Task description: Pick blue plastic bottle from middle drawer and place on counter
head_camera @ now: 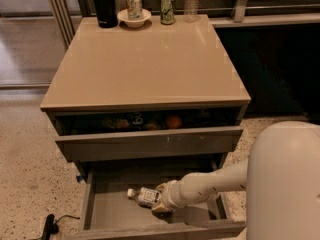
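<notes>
The blue plastic bottle [143,196], small and clear with a white cap and a white label, lies on its side in the open middle drawer [107,211], cap pointing left. My gripper [161,199] is inside the drawer at the bottle's right end, touching or almost touching its base. My cream arm reaches in from the right. The tan counter [145,64] is the cabinet's top slab above.
The drawer above [150,143] is partly open and shows an orange fruit [173,121] and cans. At the counter's back edge stand a black flask [102,4], a can in a white bowl [134,10], a second can [167,7] and a taller clear bottle [191,3]. My base [285,184] fills the lower right.
</notes>
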Controlling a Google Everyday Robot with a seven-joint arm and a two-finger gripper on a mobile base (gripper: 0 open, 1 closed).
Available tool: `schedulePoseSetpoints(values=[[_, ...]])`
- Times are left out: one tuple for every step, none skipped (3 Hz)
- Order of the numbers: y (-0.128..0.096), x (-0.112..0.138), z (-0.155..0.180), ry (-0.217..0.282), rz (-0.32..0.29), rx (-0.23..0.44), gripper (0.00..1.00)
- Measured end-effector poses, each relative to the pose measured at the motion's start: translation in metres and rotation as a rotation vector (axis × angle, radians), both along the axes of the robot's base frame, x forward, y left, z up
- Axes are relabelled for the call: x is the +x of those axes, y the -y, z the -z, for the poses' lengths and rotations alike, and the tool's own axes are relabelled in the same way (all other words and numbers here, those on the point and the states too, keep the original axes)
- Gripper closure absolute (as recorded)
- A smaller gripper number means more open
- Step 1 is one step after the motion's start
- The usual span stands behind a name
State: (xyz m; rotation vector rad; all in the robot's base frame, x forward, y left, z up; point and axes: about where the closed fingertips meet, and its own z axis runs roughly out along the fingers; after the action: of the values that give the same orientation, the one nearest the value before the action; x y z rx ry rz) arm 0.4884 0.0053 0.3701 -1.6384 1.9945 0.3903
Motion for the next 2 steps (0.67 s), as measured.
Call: schedulePoseSetpoints(values=[[0.0, 0.0, 0.0, 0.0, 0.0, 0.0, 0.92], [-0.0001, 0.0, 0.0, 0.0, 0.0, 0.0, 1.0]])
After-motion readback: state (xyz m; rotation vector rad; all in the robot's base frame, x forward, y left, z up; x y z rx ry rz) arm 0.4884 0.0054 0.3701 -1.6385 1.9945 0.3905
